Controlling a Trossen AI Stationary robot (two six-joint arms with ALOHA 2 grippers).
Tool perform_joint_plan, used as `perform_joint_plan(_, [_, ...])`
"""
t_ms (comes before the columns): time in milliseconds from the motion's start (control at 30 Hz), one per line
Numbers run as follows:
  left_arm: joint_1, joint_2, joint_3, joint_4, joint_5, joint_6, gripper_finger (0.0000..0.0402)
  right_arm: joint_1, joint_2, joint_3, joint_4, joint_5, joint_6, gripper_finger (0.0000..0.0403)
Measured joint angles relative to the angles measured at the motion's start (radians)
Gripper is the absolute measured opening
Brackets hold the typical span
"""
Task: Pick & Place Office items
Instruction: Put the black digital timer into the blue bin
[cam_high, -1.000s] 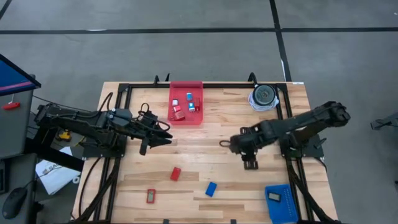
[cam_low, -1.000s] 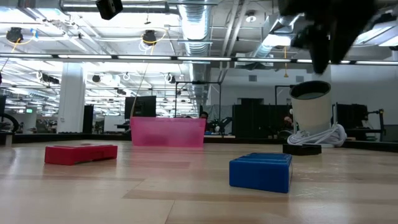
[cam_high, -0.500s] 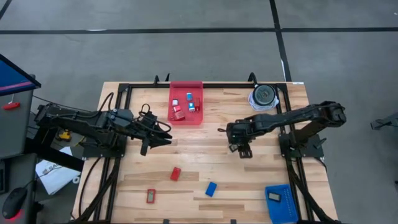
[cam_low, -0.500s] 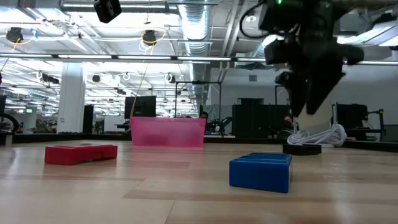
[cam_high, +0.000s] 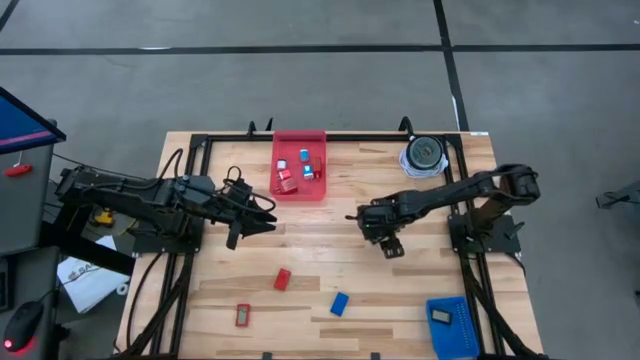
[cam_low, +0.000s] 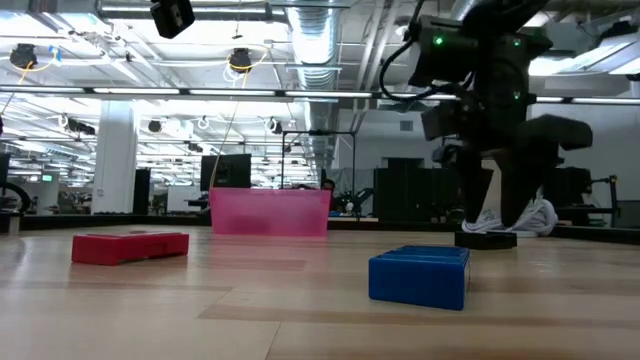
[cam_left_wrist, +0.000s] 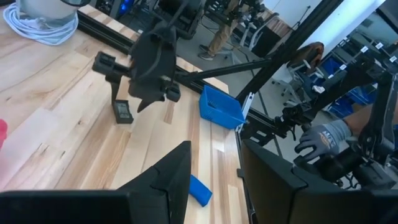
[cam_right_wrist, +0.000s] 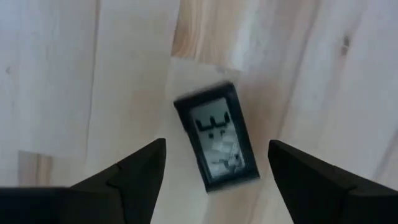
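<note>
My right gripper (cam_high: 385, 238) hangs open near the table's middle, fingers pointing down. In the right wrist view its fingers stand on either side of a flat black rectangle with a small display (cam_right_wrist: 217, 138), which lies flat on the wood. They do not touch it. The same piece (cam_low: 487, 239) shows below the right gripper (cam_low: 492, 205) in the low view. My left gripper (cam_high: 272, 222) waits open over the table's left half. A red block (cam_high: 282, 279), a blue block (cam_high: 339, 303) and a flat red piece (cam_high: 243, 315) lie nearer the near edge.
A red tray (cam_high: 300, 185) at the far edge holds several small red and blue pieces. A blue tray (cam_high: 455, 340) at the near right corner holds a black rectangle (cam_high: 440, 316). A round grey-white disc (cam_high: 424, 155) sits far right. A person's gloved hand (cam_left_wrist: 323, 137) shows beyond the table.
My right gripper has moved toward the table's left and a little toward the far edge, and has come down over the black rectangle. The rectangle has stayed where it was.
</note>
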Motion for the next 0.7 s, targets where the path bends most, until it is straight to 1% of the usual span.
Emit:
perform_joint_plan(233, [0.000, 0.000, 0.000, 0.000, 0.001, 0.000, 0.0136, 0.010, 0.088, 0.001, 0.035, 0.009, -0.011, 0.0276])
perform_joint_plan(467, [0.000, 0.000, 0.000, 0.000, 0.002, 0.000, 0.0136, 0.010, 0.128, 0.005, 0.035, 0.003, 0.003, 0.0272])
perform_joint_plan(600, [0.000, 0.000, 0.000, 0.000, 0.003, 0.000, 0.0136, 0.008, 0.115, 0.002, 0.046, 0.006, 0.030, 0.0251])
perform_joint_plan(700, [0.000, 0.000, 0.000, 0.001, 0.003, 0.000, 0.0136, 0.004, 0.106, 0.000, 0.046, 0.005, 0.054, 0.0221])
